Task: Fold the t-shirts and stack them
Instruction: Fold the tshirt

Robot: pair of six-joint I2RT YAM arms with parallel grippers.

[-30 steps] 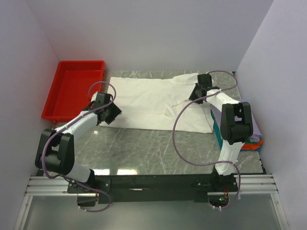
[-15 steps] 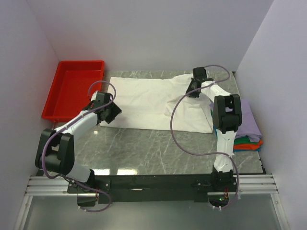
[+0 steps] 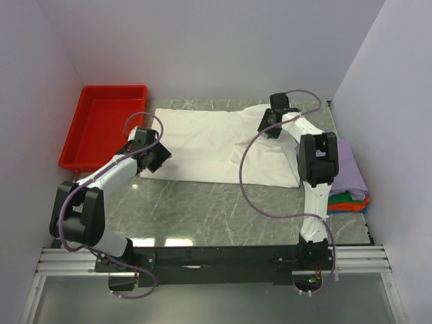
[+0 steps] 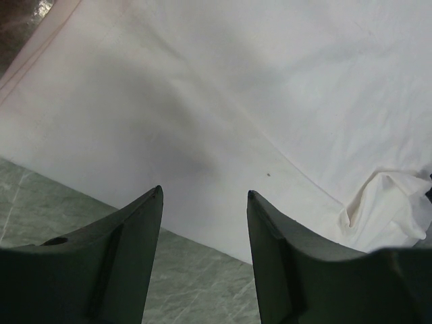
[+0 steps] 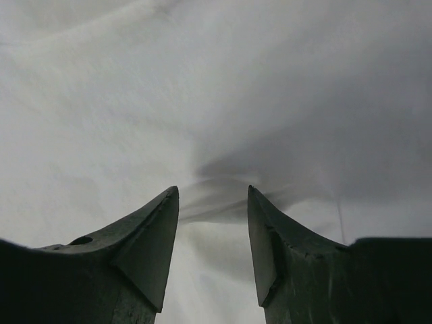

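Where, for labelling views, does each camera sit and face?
Top: above, behind the arms, looking down on the table; both arms show.
Left wrist: on the left gripper, facing the white shirt's near edge; open fingers show.
Right wrist: on the right gripper, close over the white shirt; open fingers show.
All share the white shirt.

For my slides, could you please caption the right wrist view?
Open right tool poised over a pucker in the white t-shirt.

Right gripper point(image 5: 212, 192) moved farther back over the white t-shirt point(image 3: 202, 138), jaws parted wider, folded stack point(image 3: 351, 179) still partly covered from above.
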